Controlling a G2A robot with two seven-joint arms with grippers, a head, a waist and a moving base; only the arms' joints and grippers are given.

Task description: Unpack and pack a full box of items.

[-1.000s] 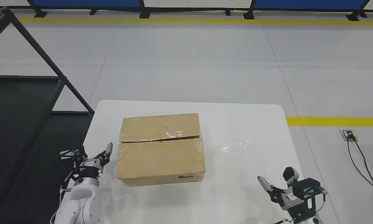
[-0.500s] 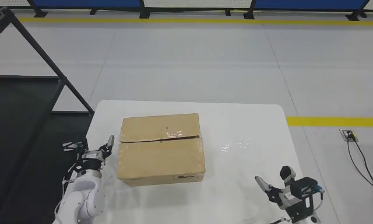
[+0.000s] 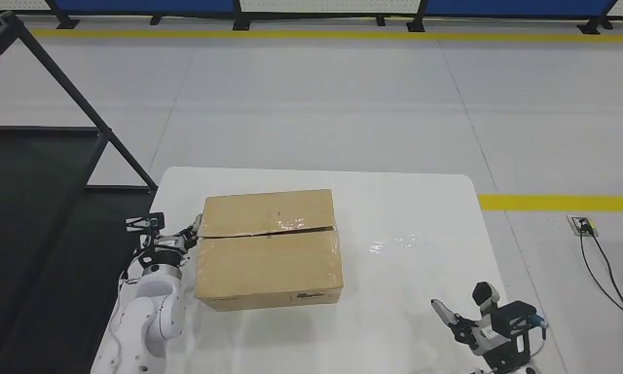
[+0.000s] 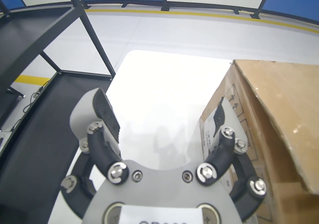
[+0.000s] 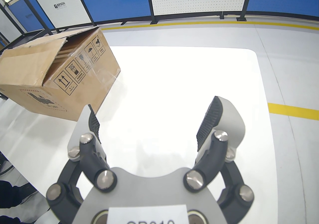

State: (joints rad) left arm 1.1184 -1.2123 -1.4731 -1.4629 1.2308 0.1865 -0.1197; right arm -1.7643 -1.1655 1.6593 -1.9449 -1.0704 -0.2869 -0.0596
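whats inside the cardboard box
The contents are hidden: the top flaps of the cardboard box lie folded shut. In the right wrist view, a gap at its end shows only inner cardboard.

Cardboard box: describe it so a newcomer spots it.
Find the white table with rounded corners. On its left half sits the cardboard box, top flaps folded shut, one edge lifting. Tan against white, it carries printed handling symbols on one end.

Left end effector (image 4: 159, 103) fingers spread wide, right end effector (image 5: 153, 108) likewise spread
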